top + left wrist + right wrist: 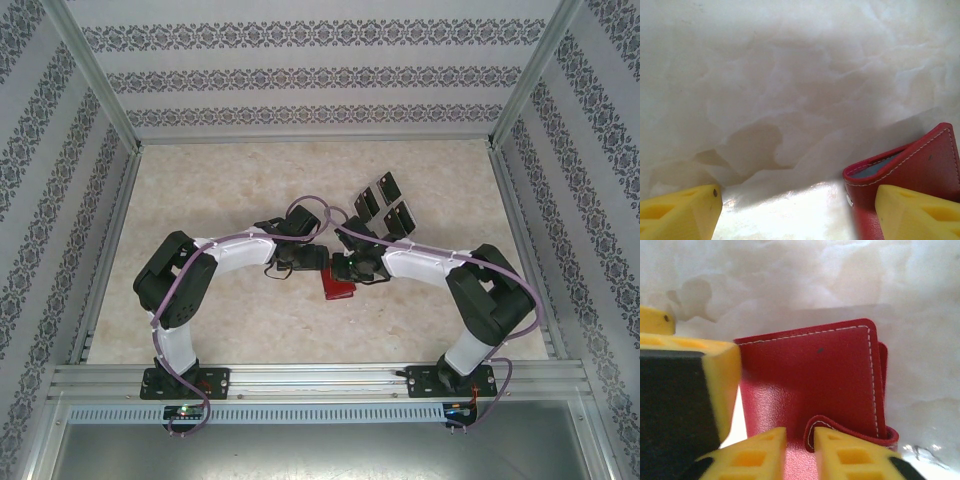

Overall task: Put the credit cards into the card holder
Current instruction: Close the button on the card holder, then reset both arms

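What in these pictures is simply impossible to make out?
- Card holder pockets: in the right wrist view, its folded cover hides them.
- Credit cards: in the top view, too small to read their marks.
- Right gripper: in the right wrist view, the bottom edge cuts off its fingers. Whether they pinch the snap tab cannot be told.

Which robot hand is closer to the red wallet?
Right. The right gripper hangs over the red wallet, its fingers at the snap tab. The left gripper is open beside it, one finger at its edge.
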You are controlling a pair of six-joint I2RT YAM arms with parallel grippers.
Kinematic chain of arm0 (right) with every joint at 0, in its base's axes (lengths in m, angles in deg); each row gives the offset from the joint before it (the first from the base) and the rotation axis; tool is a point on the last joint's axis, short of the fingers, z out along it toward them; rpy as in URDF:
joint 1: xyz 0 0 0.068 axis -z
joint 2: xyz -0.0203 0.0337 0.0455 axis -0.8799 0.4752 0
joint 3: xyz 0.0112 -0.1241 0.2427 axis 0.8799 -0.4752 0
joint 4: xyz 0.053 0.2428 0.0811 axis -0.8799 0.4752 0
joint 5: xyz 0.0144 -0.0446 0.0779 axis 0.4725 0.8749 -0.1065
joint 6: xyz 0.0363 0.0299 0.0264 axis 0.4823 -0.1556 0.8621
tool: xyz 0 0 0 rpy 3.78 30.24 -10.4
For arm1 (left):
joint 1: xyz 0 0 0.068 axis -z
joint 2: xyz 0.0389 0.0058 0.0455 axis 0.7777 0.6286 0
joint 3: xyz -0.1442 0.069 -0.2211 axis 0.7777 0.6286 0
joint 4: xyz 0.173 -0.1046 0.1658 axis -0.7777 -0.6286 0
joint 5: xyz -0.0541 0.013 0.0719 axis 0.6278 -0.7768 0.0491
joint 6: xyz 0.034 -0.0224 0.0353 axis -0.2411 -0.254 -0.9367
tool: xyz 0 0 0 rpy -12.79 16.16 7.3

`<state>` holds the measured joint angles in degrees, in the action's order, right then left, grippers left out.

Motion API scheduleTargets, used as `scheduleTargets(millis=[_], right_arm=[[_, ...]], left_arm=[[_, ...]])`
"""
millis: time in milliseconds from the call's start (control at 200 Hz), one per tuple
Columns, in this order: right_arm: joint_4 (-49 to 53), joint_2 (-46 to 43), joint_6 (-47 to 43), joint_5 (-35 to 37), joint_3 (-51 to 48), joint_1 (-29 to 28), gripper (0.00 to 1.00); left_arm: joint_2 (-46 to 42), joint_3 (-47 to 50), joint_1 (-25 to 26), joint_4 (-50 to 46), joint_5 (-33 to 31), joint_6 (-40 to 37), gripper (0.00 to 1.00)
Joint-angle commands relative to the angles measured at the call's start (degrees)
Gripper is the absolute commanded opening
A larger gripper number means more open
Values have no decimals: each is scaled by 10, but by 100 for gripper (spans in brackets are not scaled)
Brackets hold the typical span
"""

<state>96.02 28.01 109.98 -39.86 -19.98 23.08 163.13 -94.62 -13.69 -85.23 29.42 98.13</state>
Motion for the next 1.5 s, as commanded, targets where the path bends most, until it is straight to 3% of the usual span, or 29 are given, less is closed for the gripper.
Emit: scheduleTargets(millis=[0, 340, 570, 804, 869, 1114, 1359, 1499], right_arm=[[22, -8, 0, -37, 13, -1, 33], [39, -95, 8, -43, 35, 2, 63], [70, -201, 3, -6, 38, 22, 98], [109, -298, -28, 73, 33, 71, 98], [111, -323, -43, 106, 29, 84, 98], [103, -372, -65, 176, 23, 170, 98], [6, -403, -65, 304, -24, 249, 98], [-94, -404, -90, 349, -58, 301, 98]], left_arm=[[33, -2, 5, 36, 48, -6, 81], [18, -14, 4, 24, 30, -15, 82], [-44, -37, -12, 2, -3, -43, 85], [-192, 7, -24, 15, -84, -79, 92], [-242, 35, -26, 24, -130, -84, 100], [-420, 151, -27, 61, -287, -116, 100], [-553, 250, -33, 114, -471, -225, 100], [-608, 304, -86, 181, -478, -325, 100]])
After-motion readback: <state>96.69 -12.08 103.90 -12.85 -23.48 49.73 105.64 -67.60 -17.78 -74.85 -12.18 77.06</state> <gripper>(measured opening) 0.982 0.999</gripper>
